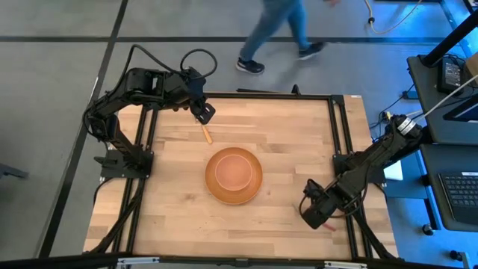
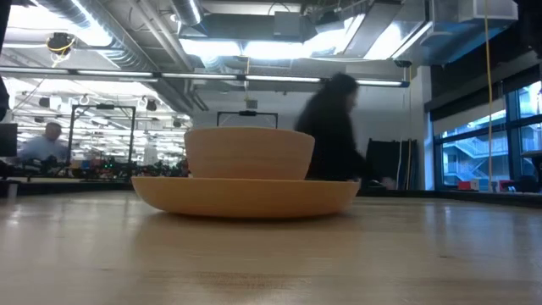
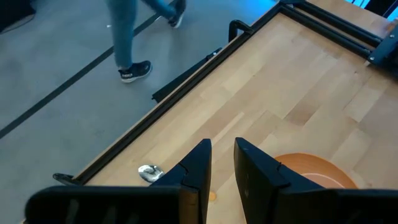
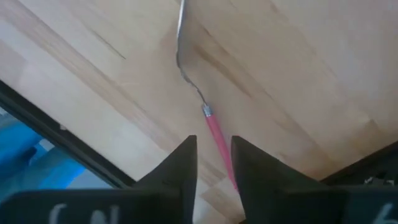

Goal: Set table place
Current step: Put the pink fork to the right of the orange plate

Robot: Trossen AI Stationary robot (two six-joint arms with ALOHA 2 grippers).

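- Your right gripper (image 4: pixel 211 163) sits low over the near right corner of the light wooden-plank tabletop (image 1: pixel 291 142), just inside the black frame, and the red-handled metal fork (image 4: pixel 214 140) lies directly under it.
- In the right wrist view the fork's red handle runs into the narrow gap between the two dark fingers (image 4: pixel 177 168), with the metal neck and head stretching away ahead of them. Its long axis lies roughly along the way the fingers point, not across the gap.
- The gap is only slightly wider than the handle. The fingers do not pinch it but stand clear above it.
- Your left gripper (image 1: pixel 203 113) hovers at the far left of the tabletop, above the wooden-handled metal spoon (image 1: pixel 206 134). Its fingers stand a narrow gap apart and hold nothing; the spoon's metal bowl shows just beside one fingertip in the left wrist view.
- The wide orange round plate (image 1: pixel 254 191) sits mid-tabletop with the smaller pale-orange bowl (image 1: pixel 233 170) resting on it.
- The plate lies well apart from the fork, toward the tabletop's middle, so the right arm is clearly the nearer one for the fork and the left for the spoon.
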